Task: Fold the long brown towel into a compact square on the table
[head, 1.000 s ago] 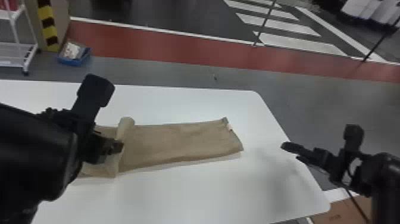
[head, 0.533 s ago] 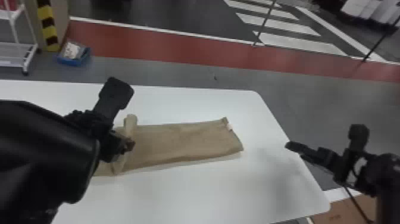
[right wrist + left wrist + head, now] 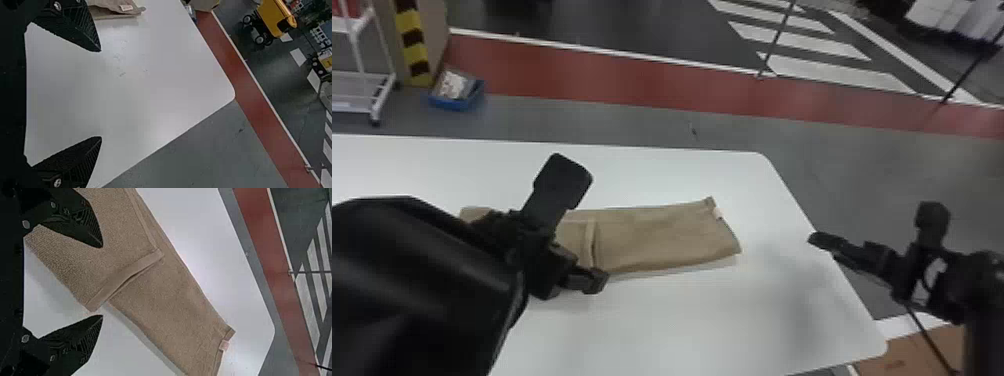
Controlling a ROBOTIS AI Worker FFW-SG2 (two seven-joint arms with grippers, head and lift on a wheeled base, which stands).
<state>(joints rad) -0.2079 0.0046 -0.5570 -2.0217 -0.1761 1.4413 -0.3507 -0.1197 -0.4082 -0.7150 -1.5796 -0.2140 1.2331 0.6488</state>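
In the head view my left gripper [image 3: 587,230] is over the left part of the brown towel [image 3: 657,237], its fingers wide apart. A folded-over flap with a hemmed edge lies on the towel beside it. My left gripper [image 3: 102,281] is open in the left wrist view, with the flap's edge on the towel [image 3: 168,297] just beyond its fingertips. My right gripper [image 3: 862,225] stays at the table's right edge, away from the towel. The right wrist view has that gripper [image 3: 101,94] open, with the towel's tagged end [image 3: 113,7] at the top.
The white table [image 3: 682,320] has its rounded right corners near my right arm. Beyond it on the floor are a blue bin [image 3: 457,95] and a white cart [image 3: 362,92]. A cardboard box [image 3: 922,352] stands below the right edge.
My left gripper has moved right and its fingers have come off the towel's flap. The flap, raised before, now lies flatter and farther right. My right arm has shifted only slightly.
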